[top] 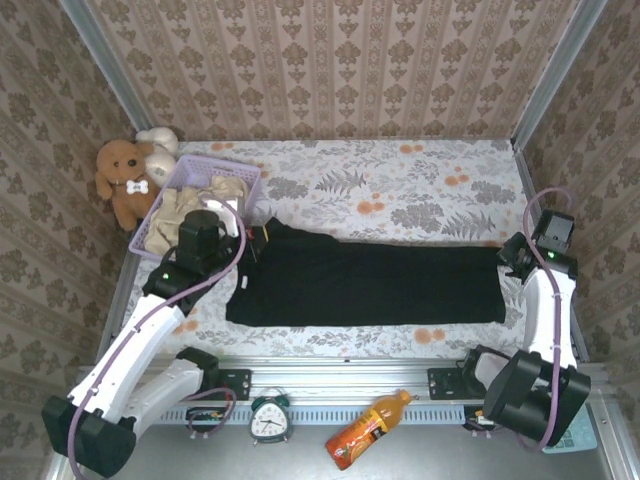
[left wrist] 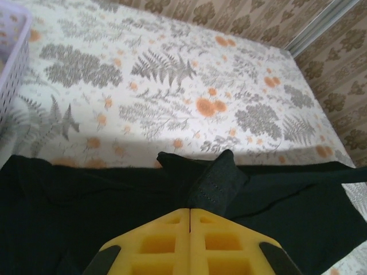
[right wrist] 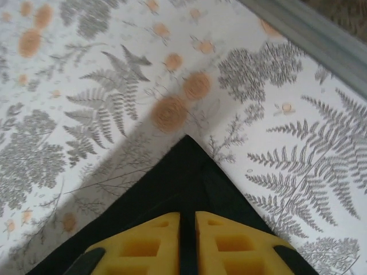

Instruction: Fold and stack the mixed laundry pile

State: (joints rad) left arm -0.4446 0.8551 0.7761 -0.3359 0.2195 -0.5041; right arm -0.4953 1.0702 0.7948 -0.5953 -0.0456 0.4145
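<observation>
Top external view has the black garment [top: 370,285] laid flat in a long strip, one end just beside the lavender basket [top: 215,160] and the other reaching well away from it to the right. The cream-beige garment [top: 185,215] lies inside the basket, not yet dealt with.

I'd say the black piece is being folded. The left gripper [top: 252,243] sits at the basket end and the right gripper [top: 507,258] at the end farthest from the basket, each on the back edge.

On the left wrist view the yellow pads [left wrist: 166,240] are pressed together, with a bunched tuck of black cloth caught at their tips. The right pads [right wrist: 223,240] leave only a thin slit, pinching the garment's pointed corner.

Next, both arms would need to carry that back edge forward at one pace so the cloth doubles over without twisting.
</observation>
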